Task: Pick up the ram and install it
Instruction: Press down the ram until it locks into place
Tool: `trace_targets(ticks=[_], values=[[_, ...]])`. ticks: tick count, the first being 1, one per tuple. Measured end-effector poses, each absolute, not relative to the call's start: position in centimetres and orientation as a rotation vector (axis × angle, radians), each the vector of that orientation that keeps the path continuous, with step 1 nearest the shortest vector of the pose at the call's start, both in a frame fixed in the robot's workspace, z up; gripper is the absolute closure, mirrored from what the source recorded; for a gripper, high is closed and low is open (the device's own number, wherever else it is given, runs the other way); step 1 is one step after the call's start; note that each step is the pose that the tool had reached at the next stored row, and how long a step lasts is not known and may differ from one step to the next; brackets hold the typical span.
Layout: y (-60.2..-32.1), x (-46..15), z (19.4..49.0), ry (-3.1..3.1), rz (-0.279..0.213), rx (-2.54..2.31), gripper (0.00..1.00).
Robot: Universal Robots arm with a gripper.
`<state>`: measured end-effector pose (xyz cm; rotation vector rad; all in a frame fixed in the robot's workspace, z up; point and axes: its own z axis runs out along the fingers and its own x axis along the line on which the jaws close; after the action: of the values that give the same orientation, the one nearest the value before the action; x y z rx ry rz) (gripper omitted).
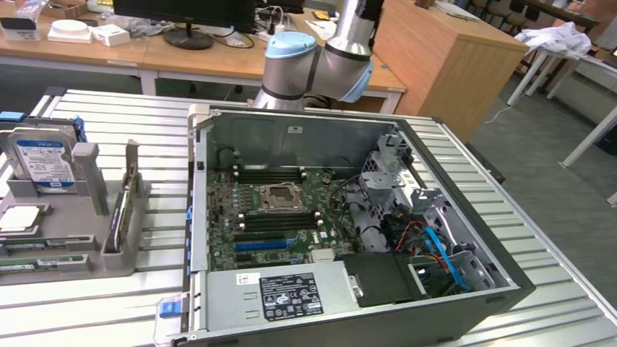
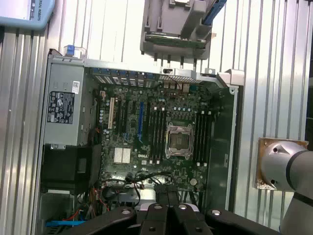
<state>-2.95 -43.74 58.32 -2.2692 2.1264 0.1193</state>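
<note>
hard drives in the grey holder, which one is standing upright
The blue-labelled hard drive, standing on edge at the holder's back. A small square part lies flat in front of it.

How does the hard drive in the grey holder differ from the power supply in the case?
The hard drive stands upright in the grey holder outside the case; the power supply lies flat inside it. The hard drive's label is blue and white, the power supply's black. Both have metal housings.
</note>
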Motion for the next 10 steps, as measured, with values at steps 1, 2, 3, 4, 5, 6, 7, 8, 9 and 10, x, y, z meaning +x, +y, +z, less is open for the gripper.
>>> trace_targets(ticks=[1, 2, 3, 4, 5, 6, 7, 8, 9, 10], values=[[-43.74, -2.95, 58.32, 2.126, 0.119, -2.269, 0.90], [-43.74, -2.95, 58.32, 2.126, 0.119, -2.269, 0.90], [-43.74, -2.94, 58.32, 2.126, 0.119, -2.269, 0.90], [-43.74, -2.95, 58.32, 2.126, 0.119, -2.269, 0.90], [-43.74, -2.95, 58.32, 2.126, 0.119, -2.269, 0.90], [-43.74, -2.95, 58.32, 2.126, 0.119, -2.269, 0.90], [-43.74, -2.95, 58.32, 2.126, 0.119, -2.269, 0.90], [-43.74, -2.95, 58.32, 2.126, 0.119, -2.269, 0.90], [-43.74, -2.95, 58.32, 2.126, 0.119, -2.269, 0.90], [-43.74, -2.95, 58.32, 2.126, 0.119, -2.269, 0.90]])
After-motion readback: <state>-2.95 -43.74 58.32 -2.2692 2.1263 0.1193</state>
